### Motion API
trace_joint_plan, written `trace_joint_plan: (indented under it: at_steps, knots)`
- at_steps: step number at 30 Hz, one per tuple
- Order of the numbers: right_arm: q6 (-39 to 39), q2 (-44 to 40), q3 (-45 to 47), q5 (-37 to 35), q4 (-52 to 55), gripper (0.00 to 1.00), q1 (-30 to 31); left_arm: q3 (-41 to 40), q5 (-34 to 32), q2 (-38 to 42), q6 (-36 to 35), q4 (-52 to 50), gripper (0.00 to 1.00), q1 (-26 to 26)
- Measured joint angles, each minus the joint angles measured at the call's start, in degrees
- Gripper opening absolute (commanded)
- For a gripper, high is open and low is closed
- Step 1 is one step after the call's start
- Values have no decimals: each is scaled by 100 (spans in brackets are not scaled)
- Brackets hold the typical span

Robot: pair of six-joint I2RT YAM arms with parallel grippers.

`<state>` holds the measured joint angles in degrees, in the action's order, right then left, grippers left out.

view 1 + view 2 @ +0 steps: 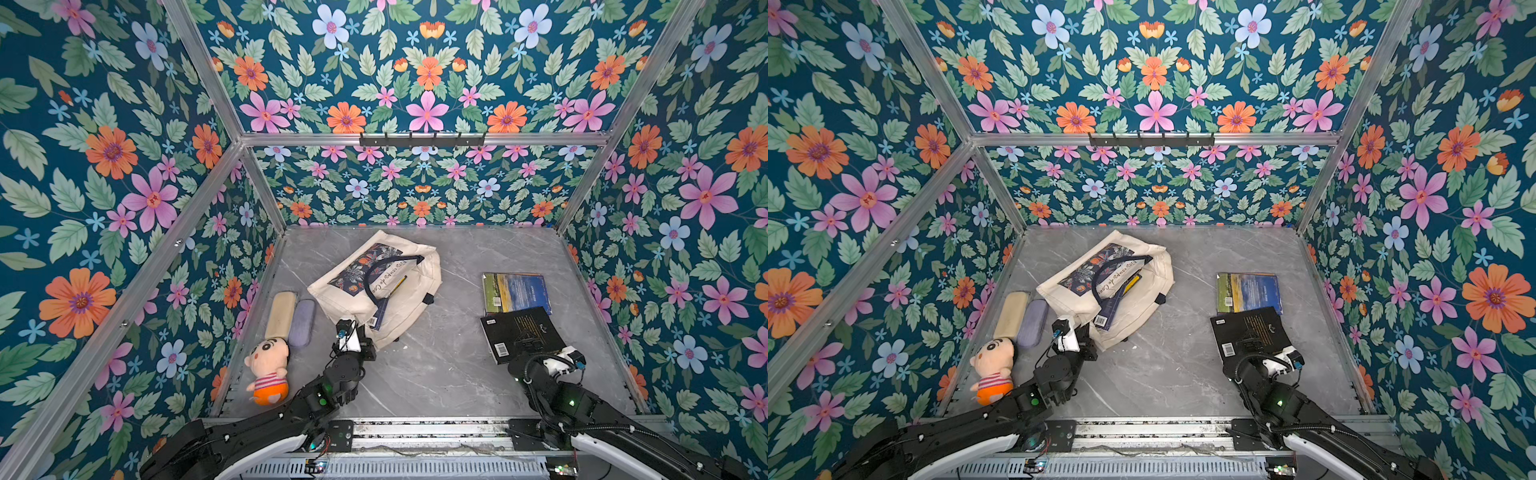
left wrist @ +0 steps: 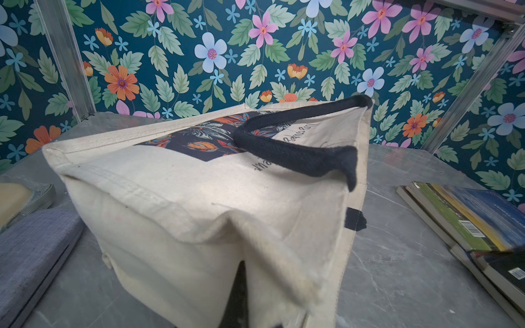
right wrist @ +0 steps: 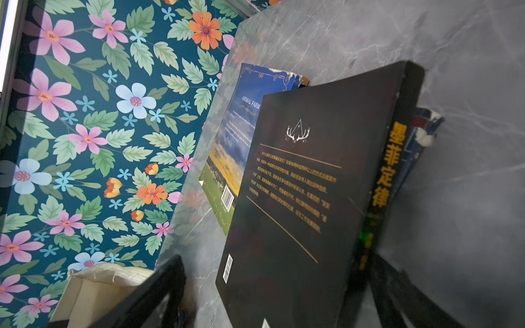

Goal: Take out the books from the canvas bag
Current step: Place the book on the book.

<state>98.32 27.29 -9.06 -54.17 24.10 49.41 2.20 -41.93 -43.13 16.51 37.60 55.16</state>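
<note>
Left gripper (image 1: 365, 333) pinches canvas bag (image 1: 409, 297), book (image 1: 380, 311) inside.

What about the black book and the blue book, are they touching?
Touching. The left wrist view shows the black book resting its end on the blue book with no gap; both top views show the overlap.

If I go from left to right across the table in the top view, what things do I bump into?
Stuffed doll → purple case → canvas bag → black book.
</note>
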Motion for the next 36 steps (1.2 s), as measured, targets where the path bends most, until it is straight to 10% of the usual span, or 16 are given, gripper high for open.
trace_joint_plan:
  at_steps: [22,36]
  knots:
    - [1113,1113,-979,697,929,99,-2,31,70,-48,0,-13,0,0]
    - [-2540,2719,-1878,1303,-1746,99,33,-146,275,525,-31,-9,0,0]
